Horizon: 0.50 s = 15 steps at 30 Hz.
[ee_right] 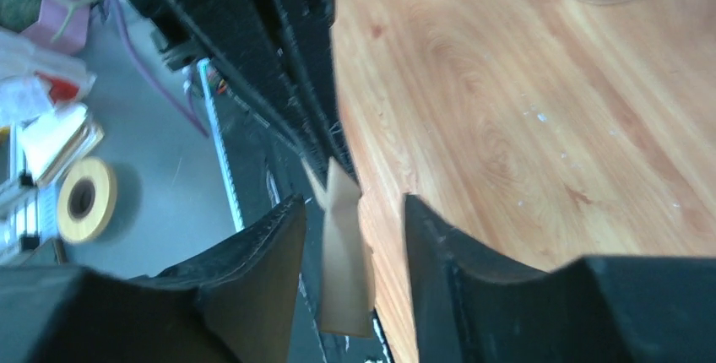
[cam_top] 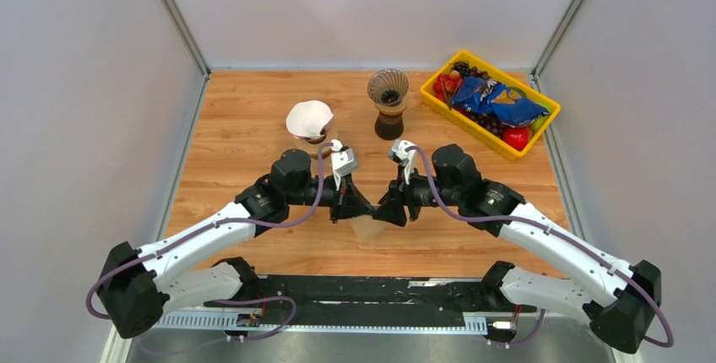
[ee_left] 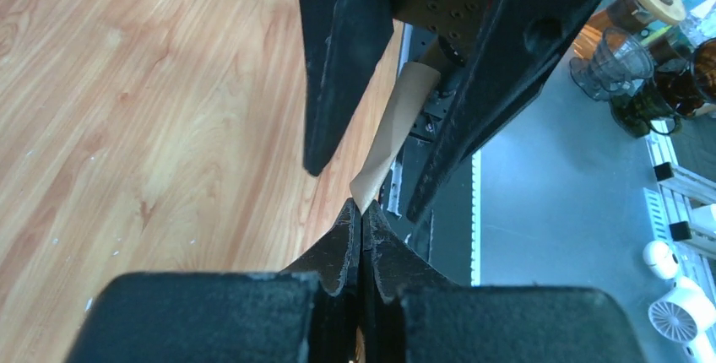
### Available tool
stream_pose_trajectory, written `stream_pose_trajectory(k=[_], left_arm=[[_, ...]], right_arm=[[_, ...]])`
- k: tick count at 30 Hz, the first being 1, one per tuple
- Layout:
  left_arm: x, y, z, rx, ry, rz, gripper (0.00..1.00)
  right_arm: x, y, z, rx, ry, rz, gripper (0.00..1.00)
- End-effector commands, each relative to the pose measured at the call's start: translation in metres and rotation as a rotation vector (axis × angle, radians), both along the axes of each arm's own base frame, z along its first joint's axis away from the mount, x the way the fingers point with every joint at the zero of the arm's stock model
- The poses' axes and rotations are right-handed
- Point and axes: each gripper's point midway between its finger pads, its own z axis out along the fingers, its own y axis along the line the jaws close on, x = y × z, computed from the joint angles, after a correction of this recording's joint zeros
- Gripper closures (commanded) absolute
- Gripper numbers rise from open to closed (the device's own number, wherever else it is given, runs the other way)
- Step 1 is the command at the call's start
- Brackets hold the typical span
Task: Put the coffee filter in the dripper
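Note:
A brown paper coffee filter [cam_top: 369, 226] hangs folded flat between my two grippers above the near middle of the wooden table. My left gripper [cam_top: 361, 208] is shut on one corner of it; in the left wrist view its jaws [ee_left: 361, 211] are pressed together with the filter [ee_left: 397, 131] sticking out beyond them. My right gripper [cam_top: 386, 211] is open, and in its wrist view the filter [ee_right: 344, 262] hangs between the spread fingers [ee_right: 353, 203] without touching them. The glass dripper [cam_top: 388, 89] stands upright on a dark base at the back centre, well away from both grippers.
A holder with a stack of white filters [cam_top: 309, 118] stands back left of the dripper. A yellow bin [cam_top: 460, 123] with fruit and blue bags sits at the back right. A black rail [cam_top: 363, 291] runs along the table's near edge.

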Motion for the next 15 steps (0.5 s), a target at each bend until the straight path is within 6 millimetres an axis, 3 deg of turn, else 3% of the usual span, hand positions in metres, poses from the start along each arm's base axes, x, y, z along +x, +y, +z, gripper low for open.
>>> stream_pose_trajectory(k=[1,3,7,11,15], left_arm=[[-0.002,-0.007,0.016,-0.076,-0.010,-0.013,1.00],[0.000,-0.007,0.020,-0.092,-0.013,0.000,1.00],[0.015,-0.005,0.028,-0.116,-0.017,0.113,1.00],[0.032,0.002,0.044,-0.158,-0.030,0.240,1.00],[0.039,0.013,0.070,-0.241,-0.057,0.333,1.00]], right_arm=[[0.027,-0.008,0.048,0.098,-0.095,-0.200,0.44],[0.041,-0.023,0.056,0.112,-0.121,-0.335,0.25],[0.069,-0.074,0.059,0.148,-0.165,-0.686,0.01],[0.070,-0.114,0.047,0.193,-0.182,-0.872,0.00],[0.055,-0.123,0.036,0.238,-0.184,-0.847,0.00]])
